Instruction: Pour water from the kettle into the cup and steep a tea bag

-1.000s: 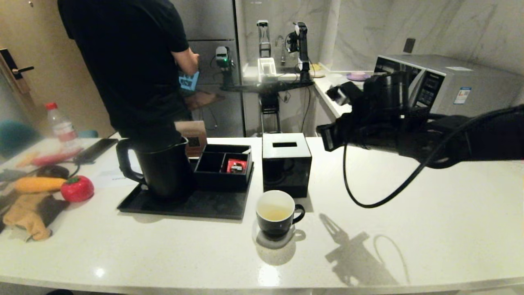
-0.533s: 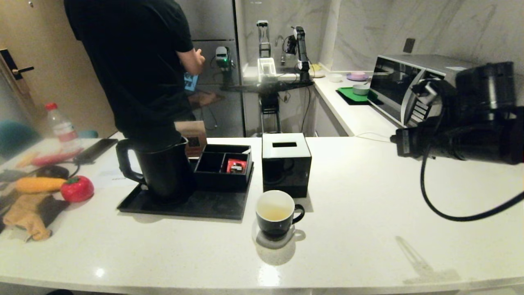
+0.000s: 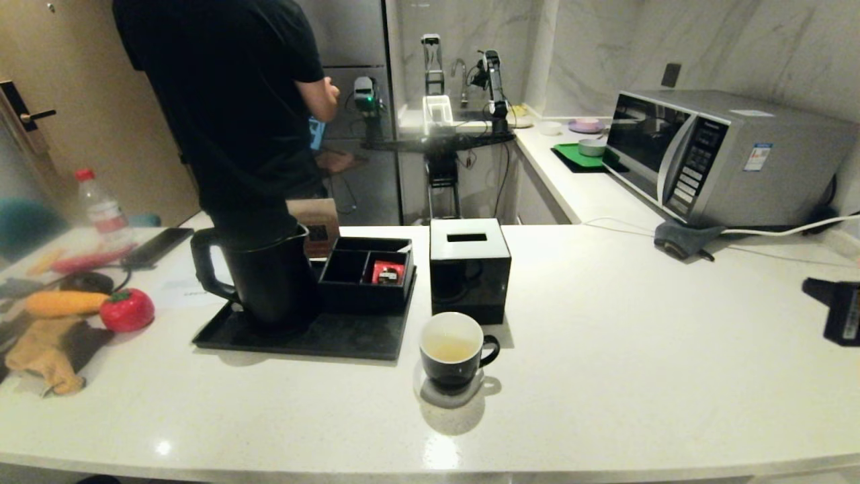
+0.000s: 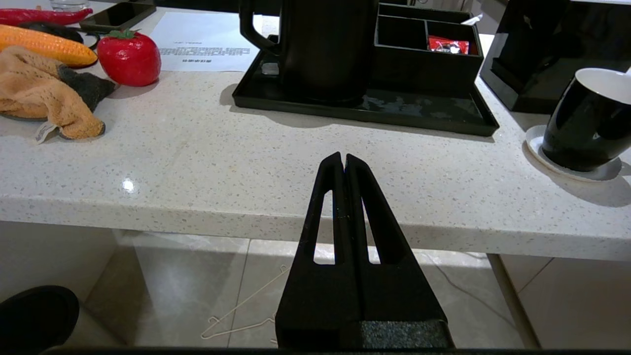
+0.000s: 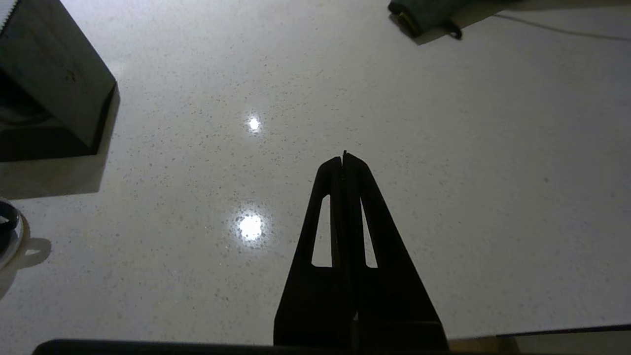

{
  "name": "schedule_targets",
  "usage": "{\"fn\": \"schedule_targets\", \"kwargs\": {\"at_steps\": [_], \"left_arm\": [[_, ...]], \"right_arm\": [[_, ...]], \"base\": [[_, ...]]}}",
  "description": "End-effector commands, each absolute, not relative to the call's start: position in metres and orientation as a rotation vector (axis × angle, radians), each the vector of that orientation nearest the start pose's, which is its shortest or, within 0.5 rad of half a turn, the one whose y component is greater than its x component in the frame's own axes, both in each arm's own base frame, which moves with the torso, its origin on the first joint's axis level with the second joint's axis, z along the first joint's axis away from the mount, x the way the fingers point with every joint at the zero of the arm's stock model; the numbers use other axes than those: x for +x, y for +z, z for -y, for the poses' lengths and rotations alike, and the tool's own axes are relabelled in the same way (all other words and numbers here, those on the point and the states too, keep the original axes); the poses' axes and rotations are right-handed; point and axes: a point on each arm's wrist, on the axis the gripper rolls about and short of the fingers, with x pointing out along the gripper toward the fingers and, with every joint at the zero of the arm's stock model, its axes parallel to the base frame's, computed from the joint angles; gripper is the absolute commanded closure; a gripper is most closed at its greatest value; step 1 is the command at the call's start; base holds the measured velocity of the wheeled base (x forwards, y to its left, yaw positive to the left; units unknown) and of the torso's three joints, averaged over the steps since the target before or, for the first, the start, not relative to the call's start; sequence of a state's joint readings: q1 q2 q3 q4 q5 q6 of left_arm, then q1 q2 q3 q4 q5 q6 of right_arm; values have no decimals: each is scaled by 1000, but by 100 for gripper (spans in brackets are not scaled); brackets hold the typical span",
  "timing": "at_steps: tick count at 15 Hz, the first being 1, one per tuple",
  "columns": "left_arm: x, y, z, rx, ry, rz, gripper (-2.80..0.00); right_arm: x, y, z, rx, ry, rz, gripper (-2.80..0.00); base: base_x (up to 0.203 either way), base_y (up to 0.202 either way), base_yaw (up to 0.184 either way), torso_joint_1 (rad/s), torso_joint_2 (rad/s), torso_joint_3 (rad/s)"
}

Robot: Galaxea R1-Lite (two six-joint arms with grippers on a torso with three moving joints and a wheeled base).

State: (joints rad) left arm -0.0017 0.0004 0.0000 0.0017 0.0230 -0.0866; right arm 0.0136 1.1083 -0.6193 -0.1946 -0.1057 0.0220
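Observation:
The tall black kettle (image 3: pixel 269 275) stands on a black tray (image 3: pixel 302 339) at the left of the counter. The black cup (image 3: pixel 453 349) sits on a white coaster in front of the tissue box and holds pale yellowish liquid (image 3: pixel 450 348). No tea bag shows. Only the tip of my right gripper appears in the head view, at the right edge. My left gripper (image 4: pixel 343 158) is shut and empty, high above the counter's front edge, facing the kettle (image 4: pixel 325 49) and the cup (image 4: pixel 586 123). My right gripper (image 5: pixel 343 158) is shut and empty over bare counter, to the right of the cup (image 5: pixel 6 222).
A black tissue box (image 3: pixel 469 267) stands behind the cup. A compartment box holding a red packet (image 3: pixel 388 272) sits on the tray. A microwave (image 3: pixel 725 158) is at the back right. A toy tomato (image 3: pixel 126 309) and cloth (image 3: pixel 47 349) lie left. A person (image 3: pixel 228 101) stands behind the counter.
My right arm has swung right and back, to the edge of the head view, and its shadow has left the counter. The person has shifted slightly right. Kettle and cup have not moved.

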Motion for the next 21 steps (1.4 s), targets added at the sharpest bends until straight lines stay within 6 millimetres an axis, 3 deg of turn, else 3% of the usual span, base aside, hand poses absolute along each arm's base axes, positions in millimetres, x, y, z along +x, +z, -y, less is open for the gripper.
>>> {"fn": "schedule_targets", "kwargs": {"at_steps": [1, 4, 9, 12, 16, 21], "left_arm": [[-23, 75, -1, -87, 22, -1, 0], [-23, 75, -1, -87, 22, -1, 0], [-23, 75, -1, -87, 22, -1, 0], [-23, 75, -1, -89, 22, -1, 0], [-23, 75, -1, -89, 22, -1, 0], [-23, 75, -1, -89, 22, -1, 0]], "right_arm": [[98, 215, 2, 11, -103, -153, 0], [61, 188, 2, 18, -87, -54, 0], [17, 118, 1, -26, -64, -36, 0], [2, 99, 0, -37, -68, -79, 0], [-3, 80, 0, -52, -35, -245, 0], [-19, 77, 0, -50, 3, -46, 0]], "base": [[0, 0, 0, 0, 0, 0], [0, 0, 0, 0, 0, 0], [0, 0, 0, 0, 0, 0], [0, 0, 0, 0, 0, 0], [0, 0, 0, 0, 0, 0], [0, 0, 0, 0, 0, 0]]}}
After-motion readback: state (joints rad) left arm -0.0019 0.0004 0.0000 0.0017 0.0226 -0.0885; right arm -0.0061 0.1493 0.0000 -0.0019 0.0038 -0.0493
